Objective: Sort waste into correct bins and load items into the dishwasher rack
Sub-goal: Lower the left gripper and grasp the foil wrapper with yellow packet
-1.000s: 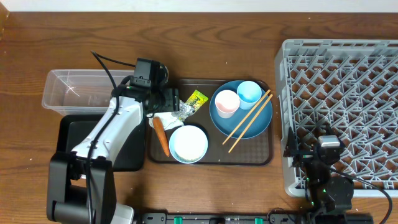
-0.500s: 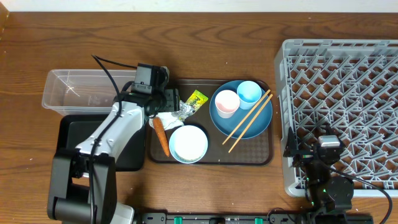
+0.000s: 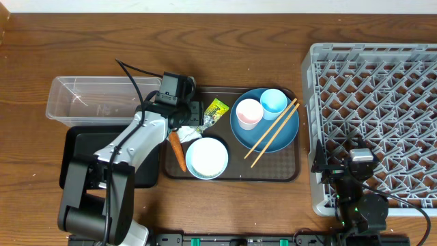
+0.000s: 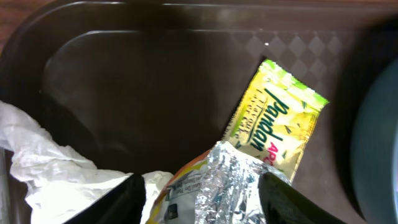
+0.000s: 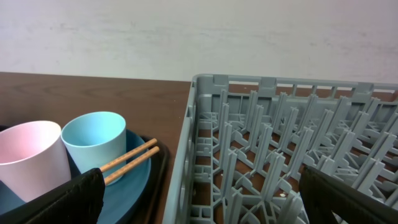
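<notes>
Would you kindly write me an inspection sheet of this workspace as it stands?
Surface: wooden table, brown serving tray on it.
Job's things: foil, wrapper, tissue, carrot, bowl on serving tray; pink cup, light blue cup, chopsticks on blue plate; clear tub, black tray left; rack right.
Clutter: nothing seen.
Grippers: left gripper open, fingers either side of foil; right gripper open by rack.
Cables: black cable above left arm.
Surroundings: white wall.

The foil ball (image 4: 227, 171) lies between the fingers of the left pincer (image 4: 202, 190), on the serving tray (image 4: 155, 81). The wrapper (image 4: 280, 118) lies just ahead of the pincer, touching the foil ball. The tissue (image 4: 56, 168) lies at the pincer's left side. The plate (image 4: 379, 137) lies to its right, beyond the wrapper.
</notes>
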Controlling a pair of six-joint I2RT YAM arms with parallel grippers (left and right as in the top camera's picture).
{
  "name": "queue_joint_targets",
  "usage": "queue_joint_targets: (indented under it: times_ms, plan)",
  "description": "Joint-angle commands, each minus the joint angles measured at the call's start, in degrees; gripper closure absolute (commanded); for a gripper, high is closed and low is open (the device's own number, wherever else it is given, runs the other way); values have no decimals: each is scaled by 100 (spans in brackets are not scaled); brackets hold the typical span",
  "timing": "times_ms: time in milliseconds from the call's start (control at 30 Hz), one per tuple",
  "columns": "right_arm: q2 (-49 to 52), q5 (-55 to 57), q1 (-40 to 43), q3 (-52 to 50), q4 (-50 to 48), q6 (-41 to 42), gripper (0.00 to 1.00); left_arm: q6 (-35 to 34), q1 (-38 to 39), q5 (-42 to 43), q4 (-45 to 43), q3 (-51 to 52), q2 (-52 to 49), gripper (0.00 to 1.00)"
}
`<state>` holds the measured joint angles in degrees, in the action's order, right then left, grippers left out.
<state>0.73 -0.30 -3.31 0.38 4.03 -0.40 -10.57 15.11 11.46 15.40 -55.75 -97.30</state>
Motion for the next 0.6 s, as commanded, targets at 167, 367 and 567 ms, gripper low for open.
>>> queue_joint_targets:
  times_ms: [167, 367, 567]
  plan:
    - [-2, -15, 63, -7, 24, 76, 1, 37, -20, -210, 13, 66, -24, 61]
    - [-2, -15, 63, -7, 24, 76, 1, 39, -20, -210, 227, 66, -24, 61]
    - [-2, -15, 63, -7, 24, 76, 1, 37, -31, -365, 225, 66, -24, 74]
